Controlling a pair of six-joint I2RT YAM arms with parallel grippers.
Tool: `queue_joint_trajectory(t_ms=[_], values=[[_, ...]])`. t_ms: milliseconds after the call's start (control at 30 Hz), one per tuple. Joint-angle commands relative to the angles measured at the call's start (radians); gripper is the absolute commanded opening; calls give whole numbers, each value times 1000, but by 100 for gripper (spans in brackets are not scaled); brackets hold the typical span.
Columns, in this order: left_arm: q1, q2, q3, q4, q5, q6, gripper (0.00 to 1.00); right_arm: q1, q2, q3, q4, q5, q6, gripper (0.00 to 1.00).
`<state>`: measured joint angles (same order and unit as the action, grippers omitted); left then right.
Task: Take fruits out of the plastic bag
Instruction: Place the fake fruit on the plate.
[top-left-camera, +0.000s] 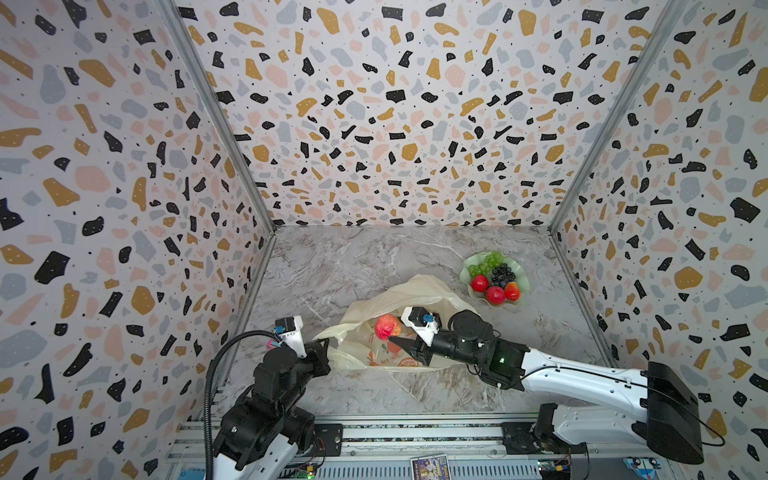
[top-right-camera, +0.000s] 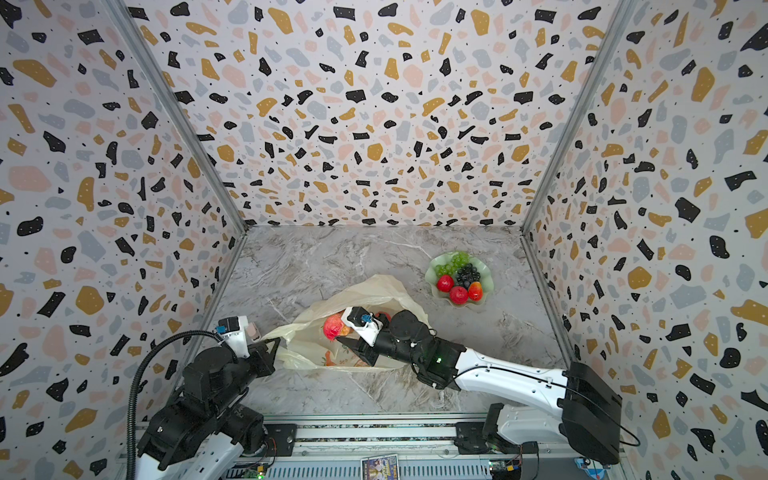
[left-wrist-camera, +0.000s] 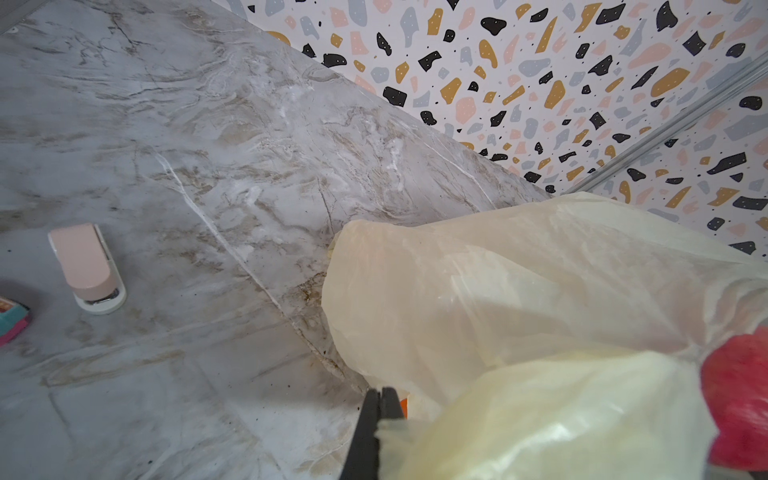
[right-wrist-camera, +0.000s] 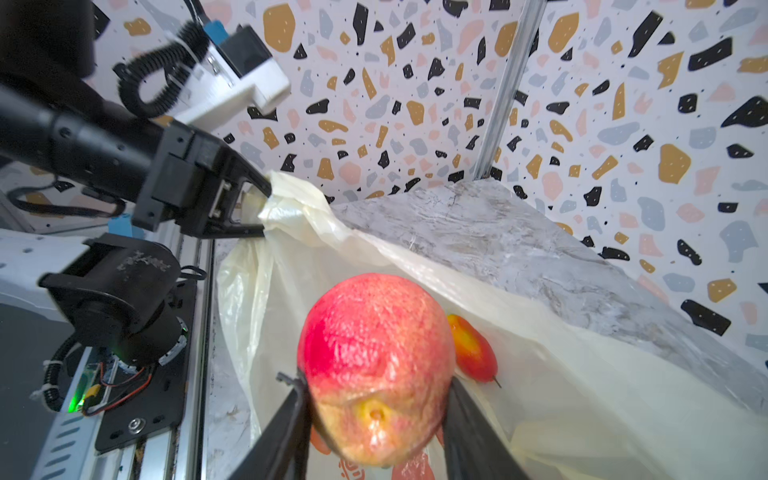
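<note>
Your right end effector (right-wrist-camera: 376, 395) is half closed around a red-yellow apple (right-wrist-camera: 374, 345), one finger on each flank, just inside the mouth of the plastic bag (top-left-camera: 399, 293). The left end effector (left-wrist-camera: 381, 399) is clamped tight on a bunched fold of the bag's rim and holds it raised above the worktop (top-left-camera: 353, 257), so the mouth stands open.

The step in hand looks like the withdrawal. Draw the apple back and up along the line of the right arm, not sideways, so the fingers do not drag the thin film. Hold the left pinch taut meanwhile. The grip spans the widest part of a glossy, rounded body, so I judge a slip possible if you jerk; move smoothly. Then carry it to the pale green dish (top-left-camera: 525, 283), close beside the bag's right end, where green grapes (top-left-camera: 487, 262), dark grapes (top-left-camera: 503, 275) and red apples (top-left-camera: 495, 295) lie.

The apple's dimpled end faces the right wrist camera, so its core axis runs roughly along the fingers. The bag lies on its side, long axis running from the pinched rim towards the dish. A small red-orange fruit (right-wrist-camera: 473, 353) lies just behind the apple, deeper inside.
</note>
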<state>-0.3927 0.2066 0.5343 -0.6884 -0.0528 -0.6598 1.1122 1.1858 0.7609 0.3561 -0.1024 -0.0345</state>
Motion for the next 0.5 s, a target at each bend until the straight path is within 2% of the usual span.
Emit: queue_joint_trajectory(t_ms=[0,167,467], values=[[5,2,-8,0,-19,-7,5,0,-51,83,-88,-17,-16,20],[6,2,-8,1,-26,-13,5,-2,-138,119,-109,11,-22,20],[6,10,-10,0,-22,-11,5,-13,-245,220,-189,198,-106,18]])
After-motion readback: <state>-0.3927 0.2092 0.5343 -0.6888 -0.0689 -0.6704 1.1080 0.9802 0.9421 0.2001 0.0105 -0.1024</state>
